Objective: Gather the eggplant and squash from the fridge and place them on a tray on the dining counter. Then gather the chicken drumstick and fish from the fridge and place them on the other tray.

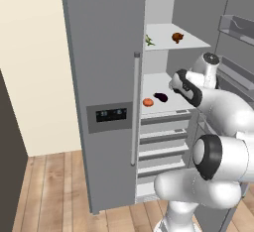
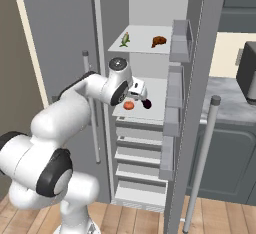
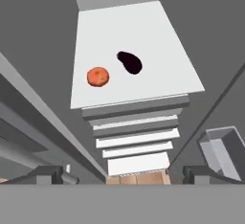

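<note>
We see a white fridge shelf (image 3: 158, 55) bearing a dark eggplant (image 3: 130, 62) beside an orange-red round fruit (image 3: 98, 76); the shelf above (image 2: 142, 45) carries a chicken drumstick (image 2: 159, 41) and a green fish.

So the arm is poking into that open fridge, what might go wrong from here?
The dark purple eggplant lies close beside the round orange fruit on the white middle shelf, so the open gripper might nudge the wrong one. The eggplant's rounded skin could slip between closing fingers. The arm's elbow sits near the closed grey fridge door and could brush it.
</note>
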You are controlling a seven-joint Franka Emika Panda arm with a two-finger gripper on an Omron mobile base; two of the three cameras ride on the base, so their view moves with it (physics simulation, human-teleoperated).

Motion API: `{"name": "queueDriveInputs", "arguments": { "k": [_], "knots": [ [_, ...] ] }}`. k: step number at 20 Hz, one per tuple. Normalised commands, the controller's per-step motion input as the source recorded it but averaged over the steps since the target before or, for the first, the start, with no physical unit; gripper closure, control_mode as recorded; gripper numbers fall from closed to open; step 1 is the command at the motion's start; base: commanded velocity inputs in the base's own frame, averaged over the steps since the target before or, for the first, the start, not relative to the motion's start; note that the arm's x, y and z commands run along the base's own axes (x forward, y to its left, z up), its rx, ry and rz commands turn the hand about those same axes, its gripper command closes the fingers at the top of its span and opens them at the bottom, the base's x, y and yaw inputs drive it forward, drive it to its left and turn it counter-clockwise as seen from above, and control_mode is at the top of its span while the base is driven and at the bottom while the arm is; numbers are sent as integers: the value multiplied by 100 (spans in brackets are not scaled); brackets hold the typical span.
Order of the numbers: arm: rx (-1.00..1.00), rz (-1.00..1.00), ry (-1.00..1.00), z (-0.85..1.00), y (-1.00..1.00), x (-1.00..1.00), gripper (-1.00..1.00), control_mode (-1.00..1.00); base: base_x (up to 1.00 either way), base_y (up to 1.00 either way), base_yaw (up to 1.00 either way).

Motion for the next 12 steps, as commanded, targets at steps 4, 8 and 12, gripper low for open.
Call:
{"name": "queueDriveInputs", "arguments": {
  "k": [4,8,12],
  "knots": [
    [0,0,0,-31,0,53,-100,-100,0,0,0],
    [-3,4,0,-13,-18,69,-100,-100,0,0,0],
    [-6,10,0,-30,-39,35,-100,-100,0,0,0]
  ]
}}
